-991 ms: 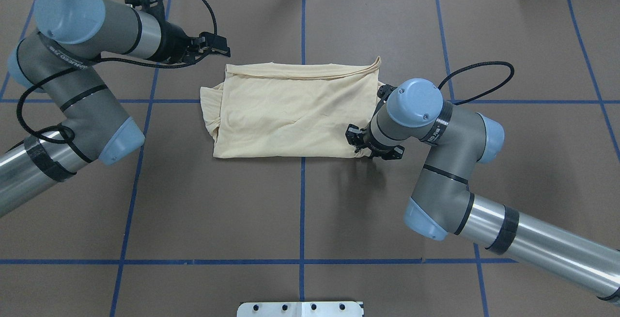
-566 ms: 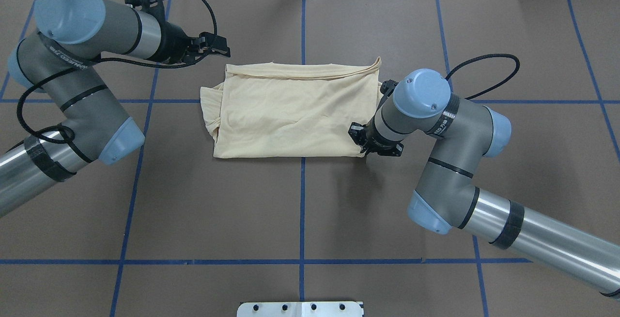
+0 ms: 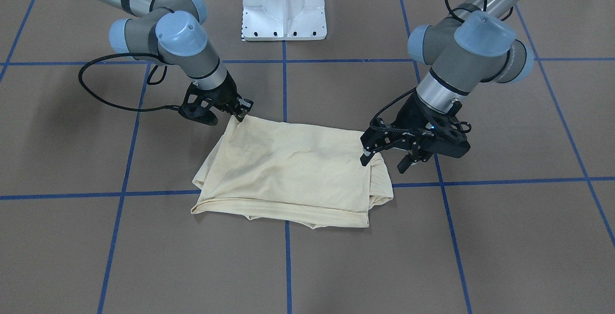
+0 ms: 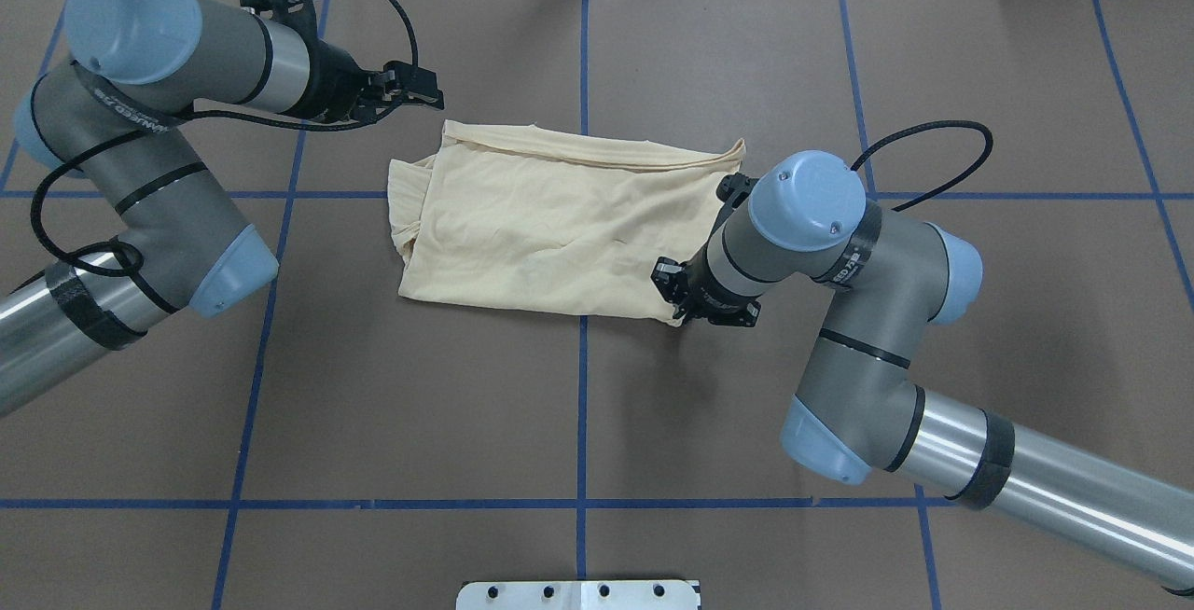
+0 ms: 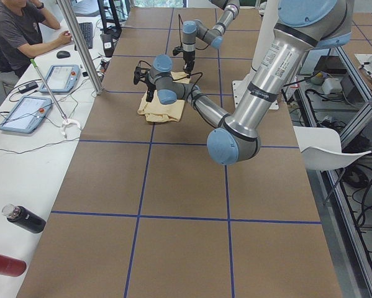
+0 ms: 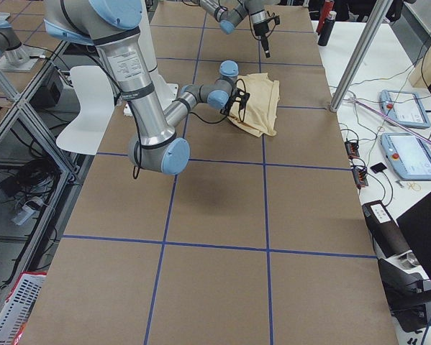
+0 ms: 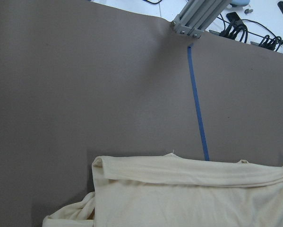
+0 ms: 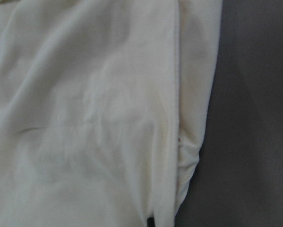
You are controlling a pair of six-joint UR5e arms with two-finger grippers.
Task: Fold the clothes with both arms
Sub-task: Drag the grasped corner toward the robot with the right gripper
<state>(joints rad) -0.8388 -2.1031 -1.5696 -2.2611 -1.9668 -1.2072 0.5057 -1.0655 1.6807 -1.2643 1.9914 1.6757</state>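
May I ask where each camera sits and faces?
Front: across table, facing robot; left arm and right arm mirrored.
Overhead: behind robot, looking down; both arms.
Left: table's left end; left arm nearest.
Right: opposite end; right arm nearest.
Left wrist: above shirt, far edge; no fingers.
Right wrist: close on shirt; no arm.
All show the shirt.

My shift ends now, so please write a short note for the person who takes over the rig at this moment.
Left pincer: open, at the shirt's far left corner, holding nothing.
Right pincer: shut on the near right corner.
Shirt: on the table, already folded to a rough rectangle, layers uneven on the left.
Left to do: grip with the left, probably fold once more.
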